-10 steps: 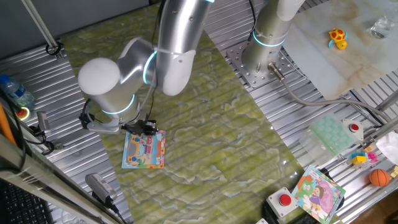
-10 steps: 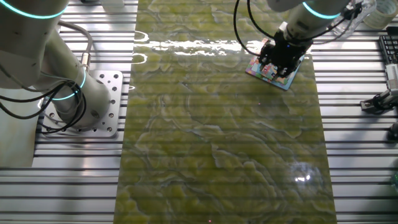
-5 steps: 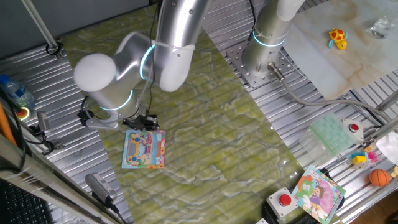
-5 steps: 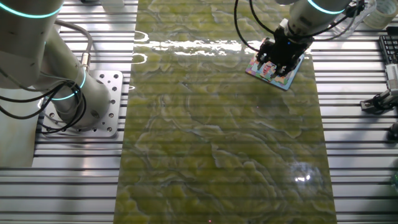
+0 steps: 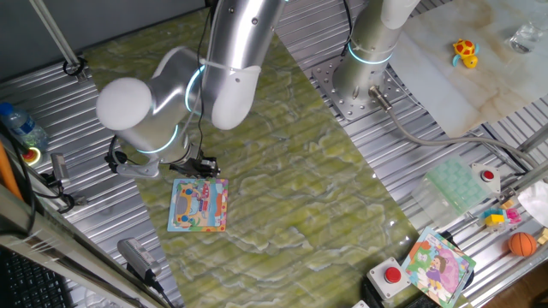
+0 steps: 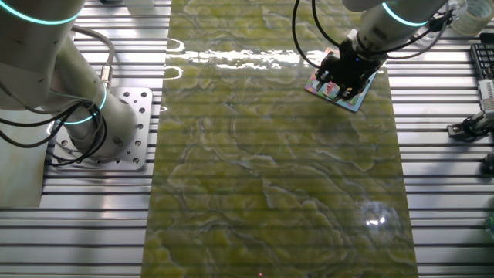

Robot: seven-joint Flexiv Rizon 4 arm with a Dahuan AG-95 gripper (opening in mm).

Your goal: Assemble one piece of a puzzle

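Note:
The puzzle (image 5: pixel 199 205), a square board with a light-blue border and an orange, pink and yellow cartoon, lies flat on the green mat near the left rail. In the other fixed view the puzzle (image 6: pixel 342 91) shows only partly, under the dark fingers. My gripper (image 5: pixel 203 166) hangs just above the board's far edge, apart from it. In the other fixed view the gripper (image 6: pixel 343 76) has its fingers spread with nothing visible between them. The piece is too small to tell apart from the board's picture in either view.
A second arm's base (image 5: pixel 360 81) is bolted at the mat's far side. A purple-and-green picture board (image 5: pixel 438 265), a red button box (image 5: pixel 391 276), an orange ball (image 5: pixel 521 245) and small toys sit at the right. A blue bottle (image 5: pixel 21 127) lies at the left edge.
My gripper has risen off the puzzle's far edge and drawn slightly back from it. The board has stayed where it was.

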